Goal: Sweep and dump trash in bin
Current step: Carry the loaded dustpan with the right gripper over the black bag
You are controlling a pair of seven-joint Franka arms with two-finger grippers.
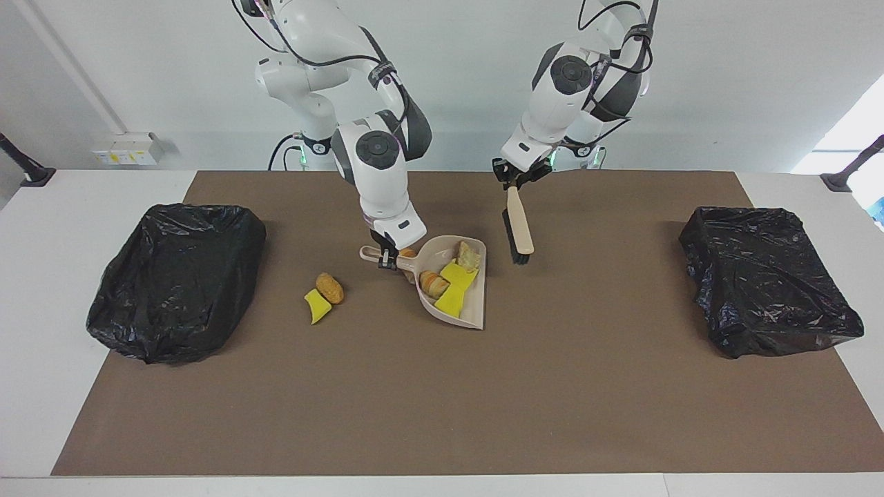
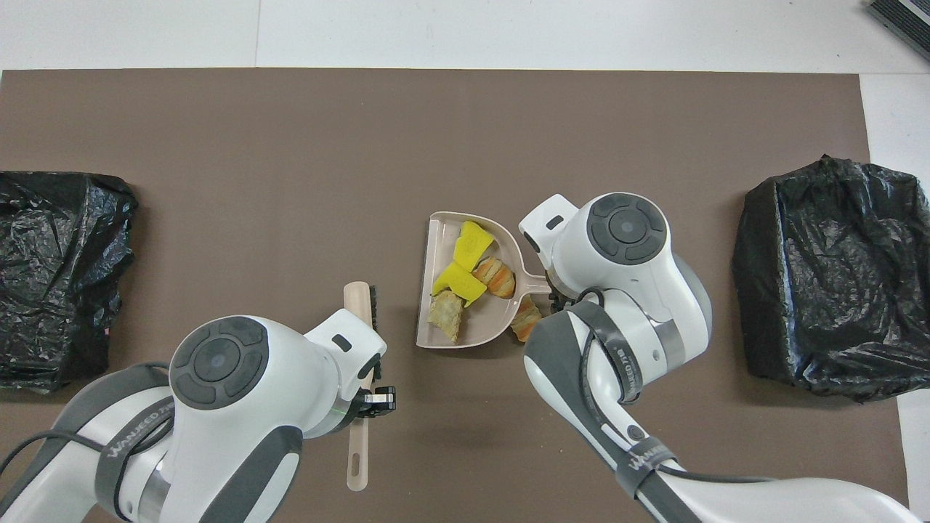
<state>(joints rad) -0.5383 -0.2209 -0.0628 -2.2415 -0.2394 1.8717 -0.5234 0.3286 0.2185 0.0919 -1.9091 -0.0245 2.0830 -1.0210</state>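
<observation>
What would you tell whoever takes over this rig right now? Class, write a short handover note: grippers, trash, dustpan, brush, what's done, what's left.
Left gripper: shut on the brush, over the mat beside the dustpan, toward the left arm's end.
Right gripper: shut on the dustpan's handle.
Done: four trash chunks lie in the dustpan.
Left: one chunk by the handle, plus a yellow wedge and a brown lump on the mat toward the right arm's bin. Sweep them in, then dump.
</observation>
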